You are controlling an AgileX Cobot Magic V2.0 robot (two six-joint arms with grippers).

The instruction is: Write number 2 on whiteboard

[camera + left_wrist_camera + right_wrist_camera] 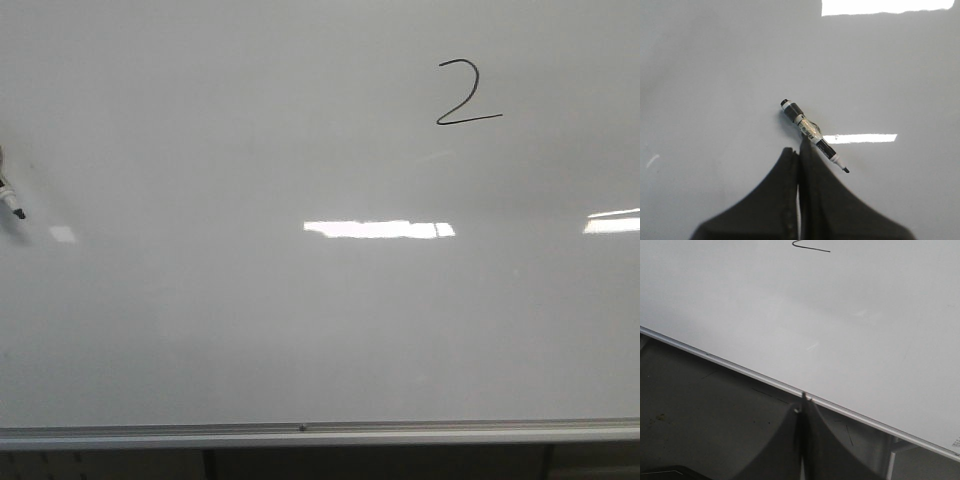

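The glossy whiteboard (pixel 250 330) fills the view; the number 2 (pixel 468 93) sits upper right. The left gripper (pixel 801 150) clamps a marker (pixel 812 135), cut off at the front view's edge. The right gripper (pixel 802 402) is closed, empty.

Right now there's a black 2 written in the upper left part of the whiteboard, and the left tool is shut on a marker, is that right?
One thing is off: the number 2 sits in the upper right part of the whiteboard, not the upper left, as the front view shows. The rest holds: the left tool is shut on the marker, seen in the left wrist view.
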